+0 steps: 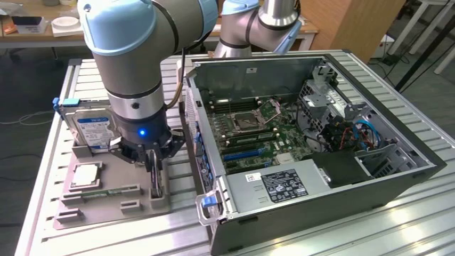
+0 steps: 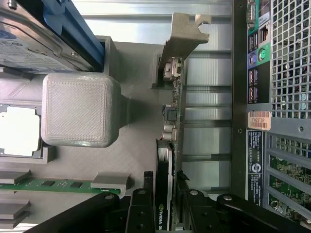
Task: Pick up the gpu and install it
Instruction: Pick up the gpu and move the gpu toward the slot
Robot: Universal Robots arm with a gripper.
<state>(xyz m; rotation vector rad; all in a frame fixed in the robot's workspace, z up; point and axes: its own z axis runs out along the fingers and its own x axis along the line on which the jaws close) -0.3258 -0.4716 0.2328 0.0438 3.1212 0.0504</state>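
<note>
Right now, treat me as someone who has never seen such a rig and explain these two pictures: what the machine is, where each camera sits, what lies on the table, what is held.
The machine is a single jointed robot arm ending in a pincer. One picture comes from a camera standing off the arm, seeing the whole scene. The other comes from a camera on the wrist, looking past the pincer. On the metal table stand an open computer case and, beside it, a grey holder tray. The tray carries a hard drive, a processor chip, a memory strip and the gpu, a thin card standing on edge. The pincer sits astride that card, which is in its slot. Whether it grips cannot be told.
</note>
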